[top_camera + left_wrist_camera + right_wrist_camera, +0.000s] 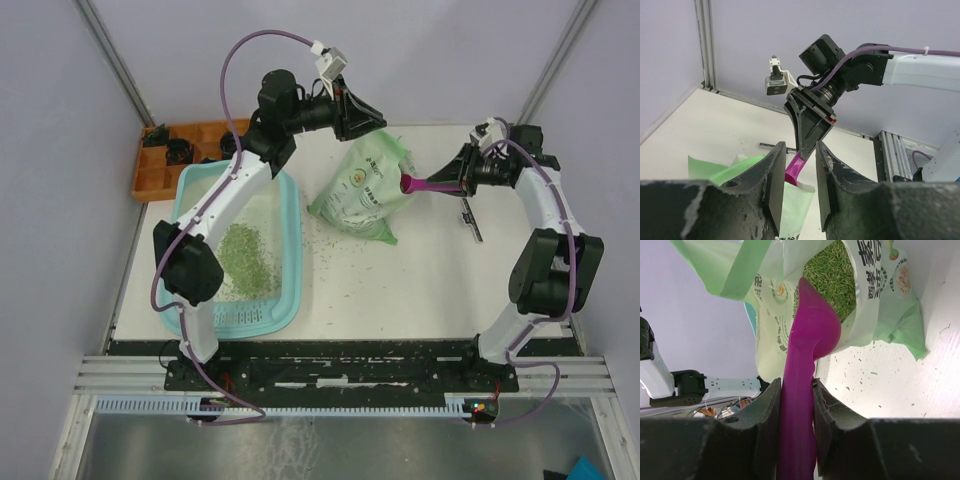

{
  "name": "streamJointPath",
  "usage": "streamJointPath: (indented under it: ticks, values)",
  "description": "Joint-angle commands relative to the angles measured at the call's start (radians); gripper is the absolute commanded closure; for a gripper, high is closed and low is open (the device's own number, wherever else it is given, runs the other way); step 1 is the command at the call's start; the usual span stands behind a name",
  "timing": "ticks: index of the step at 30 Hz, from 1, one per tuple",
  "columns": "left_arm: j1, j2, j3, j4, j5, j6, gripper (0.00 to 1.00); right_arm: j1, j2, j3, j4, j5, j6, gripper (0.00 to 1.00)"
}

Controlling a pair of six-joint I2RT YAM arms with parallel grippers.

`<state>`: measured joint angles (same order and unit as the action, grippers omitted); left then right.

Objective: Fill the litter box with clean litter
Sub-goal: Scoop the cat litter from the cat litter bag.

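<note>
The teal litter box (290, 262) lies at the left of the table with a patch of pale green litter (245, 258) on its floor. The green and white bag (365, 190) lies in the middle, its mouth toward the right. More litter (830, 270) shows inside it. My right gripper (452, 182) is shut on the handle of the magenta scoop (807, 340), whose head sits at the bag's mouth. My left gripper (380, 119) hovers over the bag's far end. Its jaws stand apart, and the bag (795, 210) and the scoop (794, 170) show through the gap.
An orange compartmented tray (160, 165) stands at the far left corner behind the litter box. Loose granules (330, 240) are scattered on the table round the bag. A small black strip (471, 220) lies near the right arm.
</note>
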<state>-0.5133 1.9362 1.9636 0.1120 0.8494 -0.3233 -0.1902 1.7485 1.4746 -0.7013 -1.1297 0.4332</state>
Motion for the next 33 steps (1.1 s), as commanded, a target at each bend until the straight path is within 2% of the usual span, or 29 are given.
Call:
streamJointPath:
  ticks: [1, 14, 33]
  values:
    - [-0.002, -0.038, -0.021, 0.063, 0.022, -0.051, 0.62, -0.017, -0.079, 0.0, -0.053, -0.07, -0.06, 0.98]
    - [-0.002, -0.104, -0.104, 0.063, 0.011, -0.027, 0.63, -0.083, -0.14, -0.04, -0.05, -0.073, -0.058, 0.98]
    - [-0.002, -0.184, -0.175, 0.069, -0.024, -0.004, 0.64, -0.199, -0.143, -0.025, -0.053, -0.14, -0.039, 0.98]
